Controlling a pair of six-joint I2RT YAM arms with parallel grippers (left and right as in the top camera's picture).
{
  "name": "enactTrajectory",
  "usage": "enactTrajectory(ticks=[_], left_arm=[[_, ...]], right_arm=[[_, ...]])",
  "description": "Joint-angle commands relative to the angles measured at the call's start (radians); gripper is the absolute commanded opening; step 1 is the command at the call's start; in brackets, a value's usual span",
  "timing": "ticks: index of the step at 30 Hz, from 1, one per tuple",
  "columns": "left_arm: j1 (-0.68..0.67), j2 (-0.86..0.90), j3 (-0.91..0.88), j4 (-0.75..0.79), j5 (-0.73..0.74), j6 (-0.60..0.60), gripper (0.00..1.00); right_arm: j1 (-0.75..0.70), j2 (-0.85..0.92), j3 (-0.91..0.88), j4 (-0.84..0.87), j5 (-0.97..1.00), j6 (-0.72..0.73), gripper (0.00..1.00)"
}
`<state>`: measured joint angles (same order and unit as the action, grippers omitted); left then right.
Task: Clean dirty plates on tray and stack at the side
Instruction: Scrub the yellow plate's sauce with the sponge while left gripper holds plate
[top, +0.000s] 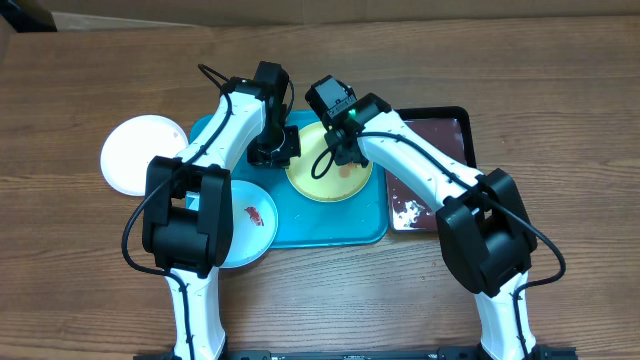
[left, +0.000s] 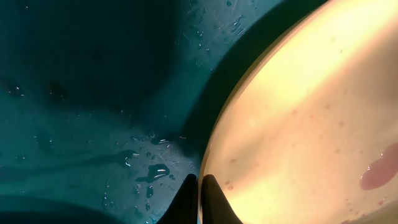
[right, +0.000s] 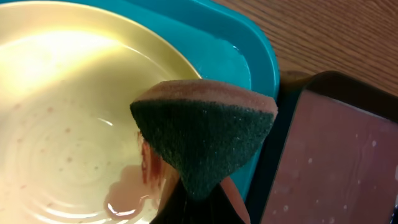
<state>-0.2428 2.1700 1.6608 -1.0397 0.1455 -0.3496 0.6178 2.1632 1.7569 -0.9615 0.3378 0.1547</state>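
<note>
Three plates are in play, and the one in hand is the yellow-green plate, which sits on the turquoise tray toward its one o'clock corner. The white plate lies on the table at the tray's nine o'clock. The pale blue plate, red smear showing, overhangs the tray's seven o'clock corner. Our left fingers are closed tight at the yellow-green plate's rim near ten o'clock, and the rim seems to run between them, so we judge them to be pinning the plate. Our right fingers are clamped on a sponge, its green scouring face toward the wrist camera, held over the plate's three o'clock side. A thin red-brown puddle and fine specks remain on the plate, so we judge the scrub unfinished. To do it well, we press the sponge flat and sweep from the centre out toward three o'clock, away from the pinned rim, so the plate cannot pivot. We should use short overlapping strokes, since the wet plastic will slide easily. We rinse in the black tray at three o'clock only when the sponge is loaded, because its water is already reddish. The grip on the rim should hold until the plate is clean enough to stack beside the white one.
</note>
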Motion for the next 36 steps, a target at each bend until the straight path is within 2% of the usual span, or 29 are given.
enactTrajectory(ticks=[1, 19, 36], left_arm=[[-0.006, 0.016, -0.005, 0.001, 0.008, -0.013, 0.04], [-0.006, 0.016, -0.005, 0.0, 0.008, -0.013, 0.04], [-0.006, 0.016, -0.005, -0.003, 0.01, -0.014, 0.04]], right_arm=[[0.008, -0.006, -0.004, 0.025, 0.037, 0.013, 0.04], [0.011, -0.006, -0.004, 0.039, 0.049, 0.042, 0.04], [0.081, -0.003, -0.004, 0.029, 0.219, 0.09, 0.04]])
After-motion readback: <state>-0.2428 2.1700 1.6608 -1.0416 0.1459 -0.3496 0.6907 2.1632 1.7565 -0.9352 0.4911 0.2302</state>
